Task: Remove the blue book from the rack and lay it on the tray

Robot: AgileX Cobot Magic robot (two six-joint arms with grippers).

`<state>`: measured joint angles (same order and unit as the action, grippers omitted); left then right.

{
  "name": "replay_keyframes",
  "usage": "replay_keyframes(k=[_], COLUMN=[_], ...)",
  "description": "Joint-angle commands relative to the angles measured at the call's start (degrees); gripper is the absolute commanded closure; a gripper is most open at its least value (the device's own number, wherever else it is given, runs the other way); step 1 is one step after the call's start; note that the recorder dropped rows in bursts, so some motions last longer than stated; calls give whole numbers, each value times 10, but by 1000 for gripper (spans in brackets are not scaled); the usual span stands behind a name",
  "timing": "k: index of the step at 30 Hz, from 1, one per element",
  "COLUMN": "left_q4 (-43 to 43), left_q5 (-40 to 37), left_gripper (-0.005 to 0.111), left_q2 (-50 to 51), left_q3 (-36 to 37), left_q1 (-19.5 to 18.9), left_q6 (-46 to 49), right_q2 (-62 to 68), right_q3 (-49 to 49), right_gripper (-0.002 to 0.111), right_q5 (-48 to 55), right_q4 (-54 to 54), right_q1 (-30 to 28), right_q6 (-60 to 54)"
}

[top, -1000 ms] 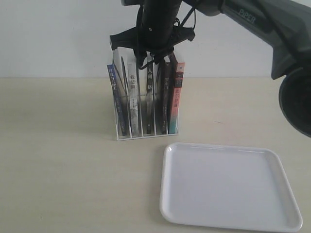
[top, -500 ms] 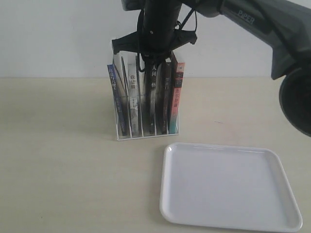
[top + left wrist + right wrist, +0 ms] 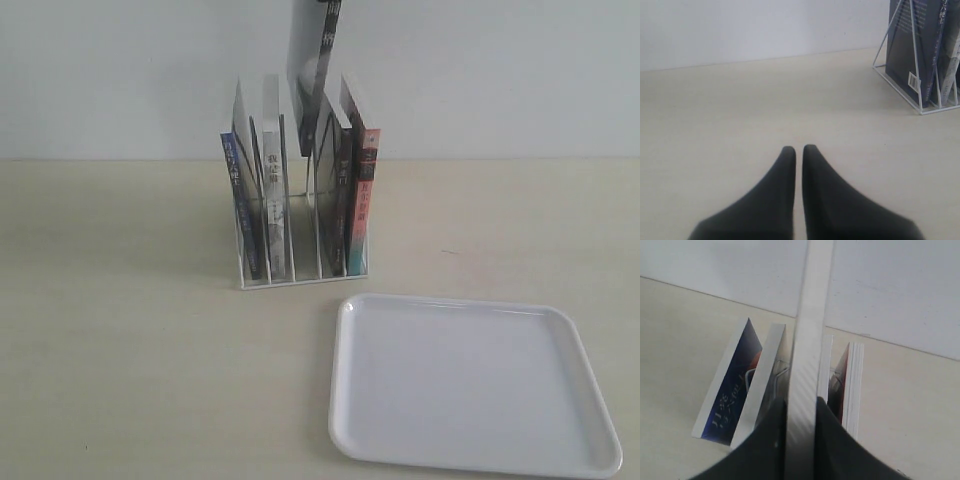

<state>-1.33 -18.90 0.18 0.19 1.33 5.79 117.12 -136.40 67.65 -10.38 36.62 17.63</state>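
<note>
Your table [image 3: 120,380] carries two containers. The bigger one, the tray [image 3: 470,385], lies flat with its whole white floor showing, lower than your right gripper [image 3: 801,404] and off to one side of it. The rack [image 3: 300,278] stands directly under that gripper and keeps its books upright in the slots: the blue book [image 3: 232,205] in one end slot, the white-spined book [image 3: 273,190] next to it, then a dark-spined book [image 3: 342,200], and a red-spined book [image 3: 367,190] at the other end. Your right gripper is closed tight on the black-spined book [image 3: 318,70]. Its two fingers [image 3: 771,440] press both faces of this book, with the white page edge running up between them. This book hangs high over the middle of the rack, and its lower end shows between the upper parts of its neighbours. So the blue book is not in your grip. It stands in the rack below the right gripper and to the side, and the white-spined book stands between it and the held one. Your left gripper [image 3: 799,149] hovers low over the bare table, its fingers brought together with only a thin slit between them and nothing held. For this gripper the rack is ahead and to the side, well apart, and the blue book is the one nearest to it.
</note>
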Motion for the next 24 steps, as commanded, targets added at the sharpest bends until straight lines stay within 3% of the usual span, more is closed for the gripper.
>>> replay_keyframes(k=[1,11,24], left_q4=[-1,-1,-1], left_q5=[9,9,9], left_gripper=[102,102,102], left_q2=[-2,-2,-2], left_q3=[-2,-2,-2], left_q1=[-1,-1,-1], left_q6=[2,2,2], right_q2=[-5,9,130], right_q3=[-2,-2,-2], right_gripper=[108,108,108], right_q5=[-15,-15,-17], right_q4=[-7,-5,1], right_q1=[0,0,0], right_q6=[-3,-3,-2])
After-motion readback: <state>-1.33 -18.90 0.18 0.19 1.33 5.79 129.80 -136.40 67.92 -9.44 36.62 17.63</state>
